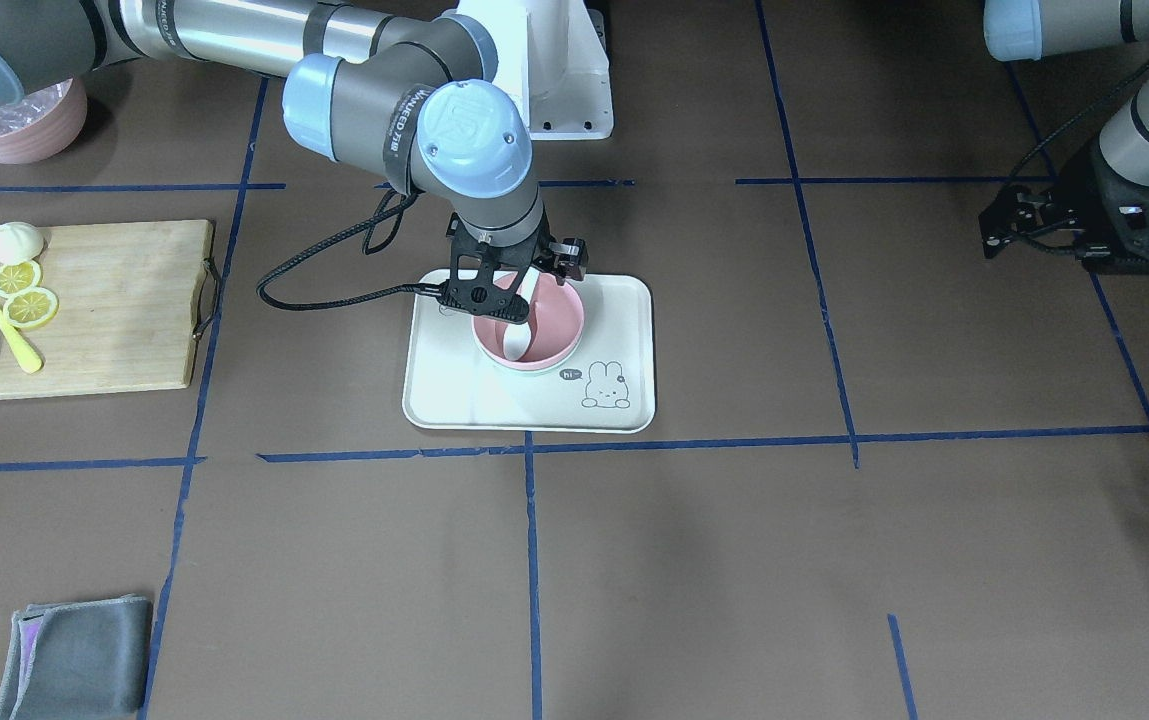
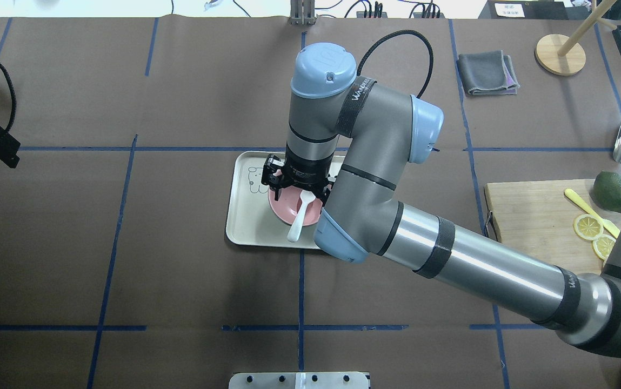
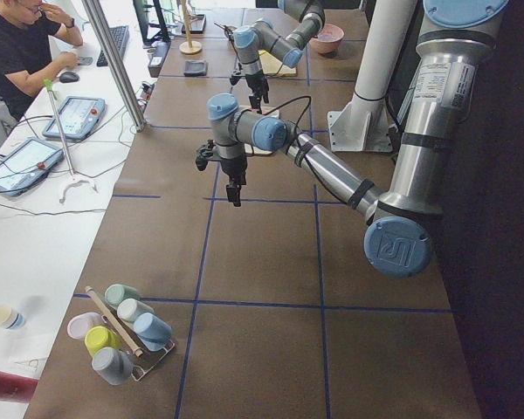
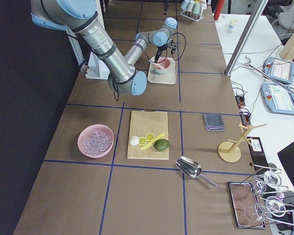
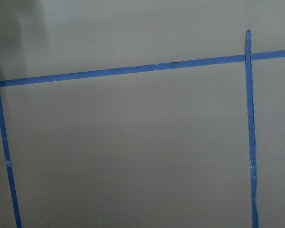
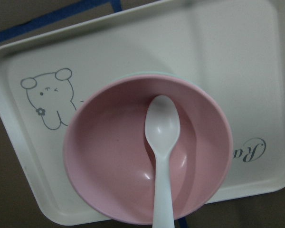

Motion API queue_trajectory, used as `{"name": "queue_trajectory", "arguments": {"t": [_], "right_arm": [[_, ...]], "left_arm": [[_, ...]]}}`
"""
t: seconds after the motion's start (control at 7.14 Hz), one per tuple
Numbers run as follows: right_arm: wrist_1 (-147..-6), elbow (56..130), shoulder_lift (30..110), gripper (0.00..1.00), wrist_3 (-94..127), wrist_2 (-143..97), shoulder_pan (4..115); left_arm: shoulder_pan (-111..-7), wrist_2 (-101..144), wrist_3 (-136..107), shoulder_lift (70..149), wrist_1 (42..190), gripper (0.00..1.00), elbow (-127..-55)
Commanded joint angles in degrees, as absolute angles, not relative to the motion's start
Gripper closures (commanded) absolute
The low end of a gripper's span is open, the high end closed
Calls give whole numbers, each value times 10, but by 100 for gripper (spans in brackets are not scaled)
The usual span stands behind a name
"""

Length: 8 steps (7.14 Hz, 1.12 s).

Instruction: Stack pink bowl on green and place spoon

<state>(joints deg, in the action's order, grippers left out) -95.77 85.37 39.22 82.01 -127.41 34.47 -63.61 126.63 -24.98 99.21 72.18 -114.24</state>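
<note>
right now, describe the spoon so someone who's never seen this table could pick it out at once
Near the table's middle sits a cream tray. On it a pink bowl nests in a pale green bowl, and the spoon lies inside, handle over the rim. It is the only white utensil.

robotics lab: tape-gridded table (image 1: 734,560), teach pendants (image 3: 79,116), seated operator (image 3: 17,48)

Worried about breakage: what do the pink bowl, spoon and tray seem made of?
Pink bowl: probably matte plastic or melamine; soft, dull highlights.
Spoon: glossy white plastic, possibly ceramic; sharp glints.
Tray: smooth cream plastic or melamine; printed cartoon, rounded rim.
</note>
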Motion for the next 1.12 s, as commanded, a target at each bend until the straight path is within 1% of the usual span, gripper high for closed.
{"name": "queue_trajectory", "arguments": {"t": [0.0, 0.28, 0.42, 0.56, 0.7, 0.84, 0.98], "right_arm": [[-957, 920, 428, 0, 810, -1273, 389], [-958, 980, 479, 0, 744, -1255, 445], [-958, 1028, 543, 0, 649, -1253, 475], [-959, 1049, 596, 0, 551, -1259, 516], [-955, 1053, 650, 0, 441, -1267, 561], [-955, 1050, 705, 0, 322, -1283, 612], [-955, 1045, 745, 0, 236, -1315, 661]], "left_arm": [[-642, 1265, -215, 987, 721, 0, -1135], [-682, 1267, -102, 954, 721, 0, -1118], [-726, 1273, -22, 946, 722, 0, -1084], [-769, 1274, 38, 946, 722, 0, -1055], [-816, 1281, 87, 947, 722, 0, -1017], [-838, 1321, 146, 950, 723, 0, -976], [-852, 1336, 154, 950, 723, 0, -963]]}}
